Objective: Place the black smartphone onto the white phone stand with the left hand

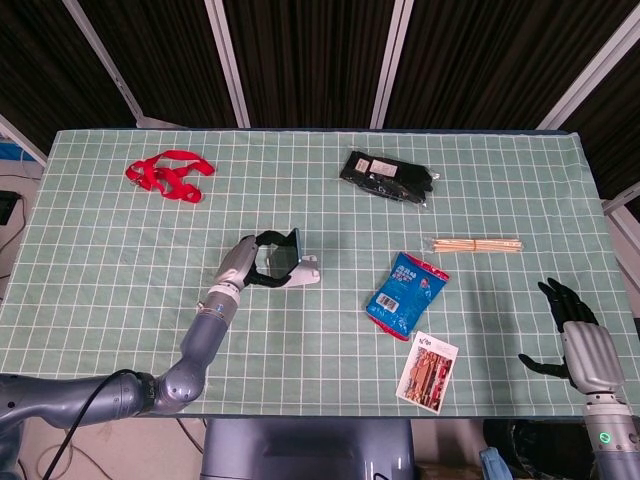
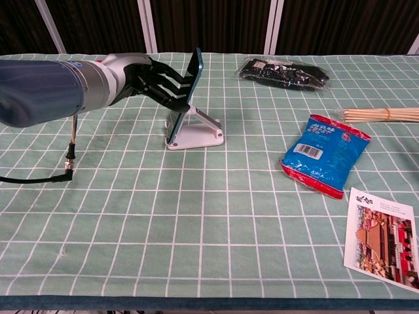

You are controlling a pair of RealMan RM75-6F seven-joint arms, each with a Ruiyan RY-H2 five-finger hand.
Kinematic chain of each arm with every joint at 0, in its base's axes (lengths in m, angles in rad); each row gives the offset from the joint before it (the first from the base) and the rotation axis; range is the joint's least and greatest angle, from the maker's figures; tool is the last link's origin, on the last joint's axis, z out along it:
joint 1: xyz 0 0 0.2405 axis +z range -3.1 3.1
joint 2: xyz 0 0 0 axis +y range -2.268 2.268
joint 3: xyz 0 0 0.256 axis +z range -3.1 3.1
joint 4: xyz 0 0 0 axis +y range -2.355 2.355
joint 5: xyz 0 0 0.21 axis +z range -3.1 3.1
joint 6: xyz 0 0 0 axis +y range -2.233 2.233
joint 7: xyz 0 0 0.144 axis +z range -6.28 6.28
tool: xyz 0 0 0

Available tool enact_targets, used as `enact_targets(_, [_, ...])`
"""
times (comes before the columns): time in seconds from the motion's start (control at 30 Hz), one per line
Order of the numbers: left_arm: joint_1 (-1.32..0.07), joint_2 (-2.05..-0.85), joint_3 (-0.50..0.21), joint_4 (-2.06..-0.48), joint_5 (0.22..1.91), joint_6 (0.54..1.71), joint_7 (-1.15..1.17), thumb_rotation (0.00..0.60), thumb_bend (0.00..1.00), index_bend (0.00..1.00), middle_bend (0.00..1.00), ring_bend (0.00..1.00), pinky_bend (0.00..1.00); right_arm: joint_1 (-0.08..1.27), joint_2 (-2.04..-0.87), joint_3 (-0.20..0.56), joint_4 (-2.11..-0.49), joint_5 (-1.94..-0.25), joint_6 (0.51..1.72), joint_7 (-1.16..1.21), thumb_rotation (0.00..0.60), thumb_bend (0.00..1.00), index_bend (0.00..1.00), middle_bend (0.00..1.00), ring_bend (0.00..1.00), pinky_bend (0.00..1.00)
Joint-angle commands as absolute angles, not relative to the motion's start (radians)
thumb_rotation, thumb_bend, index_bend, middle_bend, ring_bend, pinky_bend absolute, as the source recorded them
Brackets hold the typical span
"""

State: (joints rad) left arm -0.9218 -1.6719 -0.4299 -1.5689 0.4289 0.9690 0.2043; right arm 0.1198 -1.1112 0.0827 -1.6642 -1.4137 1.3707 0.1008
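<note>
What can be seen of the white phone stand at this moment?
The white phone stand looks like smooth plastic: a flat base on the green checked cloth and a sloped back support rising from it. It stands near the table's middle, left of the blue snack packet. The black smartphone leans on it, nearly upright, lower edge at the stand's front. The left hand holds the phone; whether it touches the stand cannot be told.

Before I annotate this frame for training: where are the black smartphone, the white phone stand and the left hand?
black smartphone (image 2: 186,98), chest view, on its thin side edge.
white phone stand (image 2: 201,135), chest view, on its sloped side.
left hand (image 2: 156,83), chest view, on its dark fingers behind the phone.
</note>
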Motion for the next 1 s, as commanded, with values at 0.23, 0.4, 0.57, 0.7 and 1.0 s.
enact_targets(0.23, [-0.923, -1.670, -0.420, -1.564, 0.435, 0.961, 0.204, 0.600, 0.37, 0.48, 0.56, 0.15, 0.00, 0.120, -1.111, 0.083, -1.665, -1.413, 1.370, 0.101, 0.600, 0.10, 0.00, 0.00, 0.00, 0.15])
enact_targets(0.4, [-0.924, -1.666, -0.416, -1.567, 0.437, 0.953, 0.204, 0.600, 0.37, 0.37, 0.42, 0.10, 0.00, 0.120, -1.111, 0.083, -1.665, -1.413, 1.371, 0.103, 0.600, 0.10, 0.00, 0.00, 0.00, 0.15])
enact_targets(0.57, [-0.924, -1.665, -0.412, -1.566, 0.447, 0.951, 0.200, 0.600, 0.36, 0.31, 0.30, 0.07, 0.00, 0.120, -1.111, 0.083, -1.665, -1.413, 1.370, 0.104, 0.600, 0.10, 0.00, 0.00, 0.00, 0.15])
enact_targets(0.7, [-0.924, -1.666, -0.409, -1.562, 0.454, 0.954, 0.198, 0.600, 0.36, 0.27, 0.24, 0.04, 0.00, 0.120, -1.110, 0.083, -1.666, -1.412, 1.369, 0.105, 0.600, 0.10, 0.00, 0.00, 0.00, 0.15])
enact_targets(1.0, [-0.923, -1.665, -0.401, -1.561, 0.464, 0.954, 0.198, 0.600, 0.35, 0.16, 0.09, 0.00, 0.00, 0.120, -1.110, 0.083, -1.666, -1.412, 1.370, 0.106, 0.600, 0.10, 0.00, 0.00, 0.00, 0.15])
